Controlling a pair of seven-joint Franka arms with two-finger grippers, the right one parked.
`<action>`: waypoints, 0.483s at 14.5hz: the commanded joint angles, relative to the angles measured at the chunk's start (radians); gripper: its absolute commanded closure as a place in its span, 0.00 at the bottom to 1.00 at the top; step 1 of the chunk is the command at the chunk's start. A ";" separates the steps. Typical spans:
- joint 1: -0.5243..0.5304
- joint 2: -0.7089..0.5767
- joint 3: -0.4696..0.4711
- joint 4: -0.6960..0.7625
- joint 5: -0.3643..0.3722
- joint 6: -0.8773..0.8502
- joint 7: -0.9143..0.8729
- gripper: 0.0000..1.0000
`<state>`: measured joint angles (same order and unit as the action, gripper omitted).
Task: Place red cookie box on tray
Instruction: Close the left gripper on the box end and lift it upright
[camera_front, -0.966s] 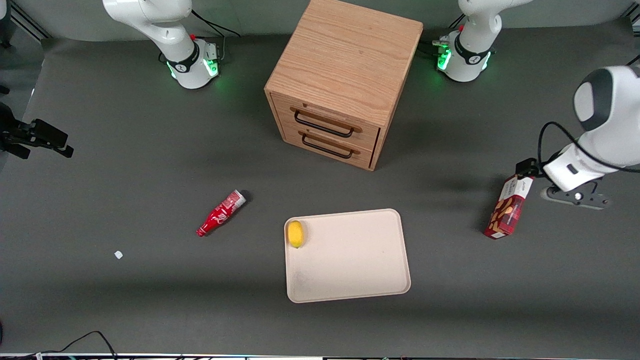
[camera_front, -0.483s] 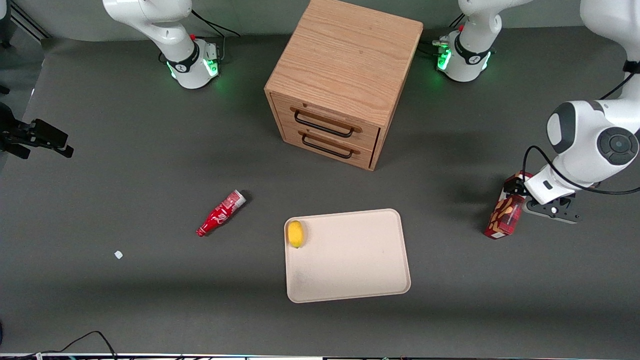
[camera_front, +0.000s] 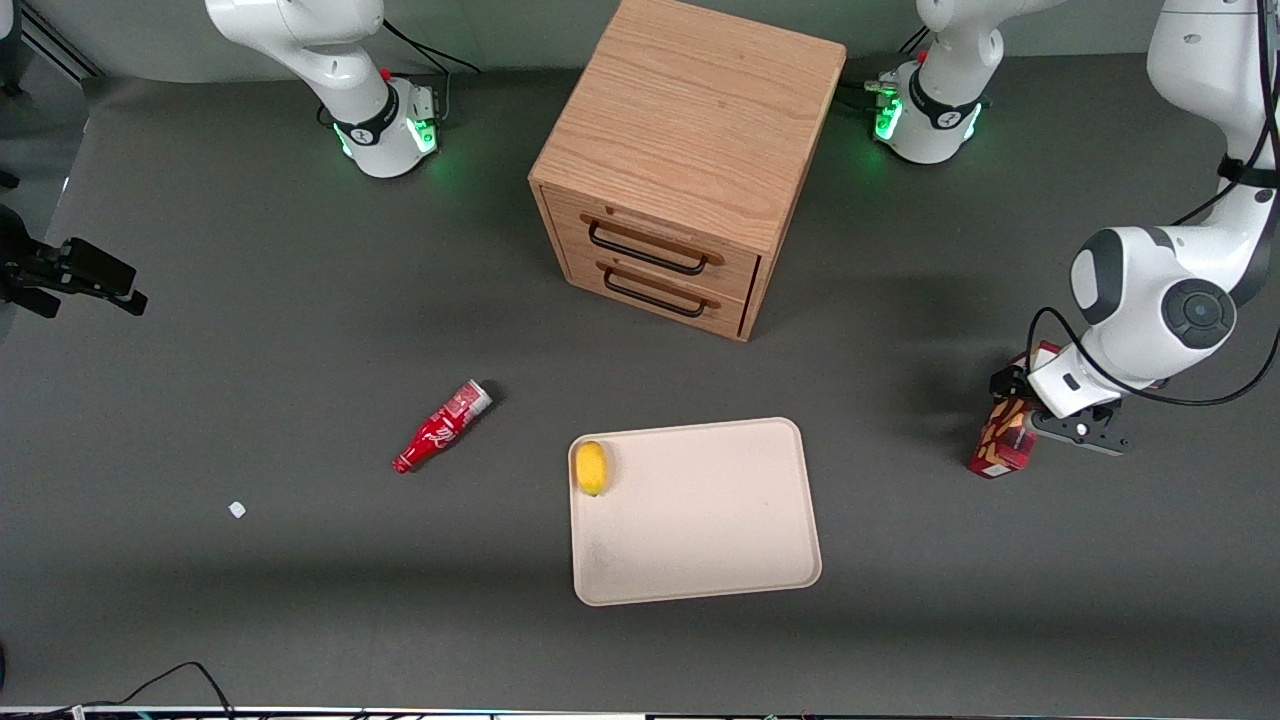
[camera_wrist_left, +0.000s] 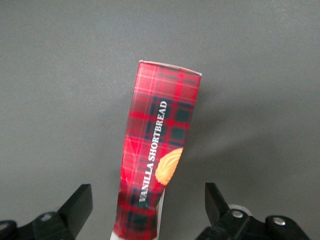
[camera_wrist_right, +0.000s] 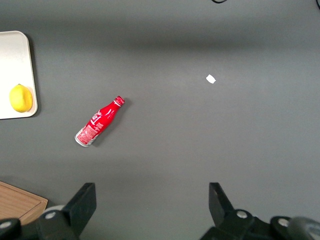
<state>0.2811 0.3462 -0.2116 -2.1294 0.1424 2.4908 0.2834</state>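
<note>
While the flat cream-beige rectangular tray (camera_front: 695, 512) lay on the dark grey table (camera_front: 250, 600), it carried a single thing: a small yellow lemon (camera_front: 591, 467) resting inside the low rim near the tray's ten o'clock corner, the rest of its surface bare. The light oak two-drawer cabinet (camera_front: 690, 160) stood at the tray's twelve o'clock, farther from the front camera, both black-handled drawers pushed in, so their contents could not be seen.

The long, narrow red tartan cardboard cookie box (camera_front: 1005, 440) sat on the table off the tray, at about its three o'clock, toward the working arm's end. The left arm's pincer (camera_front: 1030, 420) was down over the box's upper end. In the wrist view the pincer (camera_wrist_left: 149, 205) was spread wide, its two black fingers (camera_wrist_left: 77, 205) standing on either side of the box (camera_wrist_left: 160, 150) and clear of it, with grey table showing in both gaps.

Compared with a second earlier, the arm had swung inward and lower, and the wrist now covered the white label end of the box that had then been in plain sight; the box itself had not shifted. A small red plastic bottle (camera_front: 441, 426) lay on its side at the tray's nine o'clock, and a tiny white scrap (camera_front: 237, 509) lay farther toward the parked arm's end; neither had moved, nor had the lemon.
</note>
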 joint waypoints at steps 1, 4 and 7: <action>-0.014 0.020 0.026 -0.017 0.006 0.059 0.010 0.00; -0.016 0.028 0.028 -0.018 0.006 0.060 0.008 0.33; -0.028 0.028 0.026 -0.017 0.006 0.048 -0.003 0.76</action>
<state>0.2759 0.3832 -0.1981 -2.1384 0.1426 2.5386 0.2846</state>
